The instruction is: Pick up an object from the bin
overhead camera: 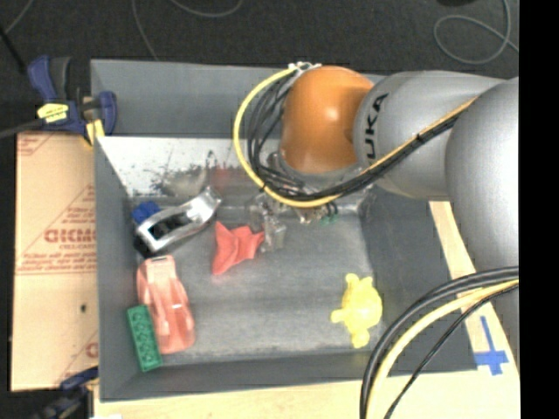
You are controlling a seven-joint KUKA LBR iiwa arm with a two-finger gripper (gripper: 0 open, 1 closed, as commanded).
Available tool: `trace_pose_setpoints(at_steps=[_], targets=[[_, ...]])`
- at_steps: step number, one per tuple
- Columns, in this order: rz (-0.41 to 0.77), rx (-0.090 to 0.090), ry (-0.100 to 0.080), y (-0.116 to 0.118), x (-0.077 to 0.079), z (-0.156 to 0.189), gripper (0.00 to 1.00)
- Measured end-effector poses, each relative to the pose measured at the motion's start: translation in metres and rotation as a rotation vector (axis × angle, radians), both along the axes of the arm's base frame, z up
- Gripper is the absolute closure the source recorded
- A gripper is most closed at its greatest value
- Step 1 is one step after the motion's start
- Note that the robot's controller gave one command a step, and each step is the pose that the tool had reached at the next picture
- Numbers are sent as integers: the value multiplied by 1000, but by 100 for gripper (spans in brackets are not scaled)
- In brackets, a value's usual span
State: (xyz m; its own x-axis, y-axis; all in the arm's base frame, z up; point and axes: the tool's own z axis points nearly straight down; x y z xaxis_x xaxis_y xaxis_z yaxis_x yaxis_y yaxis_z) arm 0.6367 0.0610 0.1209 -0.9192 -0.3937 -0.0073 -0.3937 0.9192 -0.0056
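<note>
My gripper (272, 228) reaches down near the middle of the bin, mostly hidden under the orange dome on the wrist. One fingertip shows at the right end of a red, crumpled-looking plastic piece (232, 246), touching or just above it. To the left, near the side wall, lies a silver and blue tape dispenser (170, 221).
A pink translucent toy (166, 304) and a green studded brick (143, 338) lie at the front left corner. A yellow toy figure (358, 309) sits at the front right. The arm covers the bin's back right part.
</note>
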Motion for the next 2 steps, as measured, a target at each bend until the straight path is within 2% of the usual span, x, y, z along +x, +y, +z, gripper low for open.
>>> trace_pose_setpoints(at_steps=[1, 2], targets=[[5, 0, -8, 12, 8, 71, 100], [6, 1, -14, 15, 8, 113, 100]])
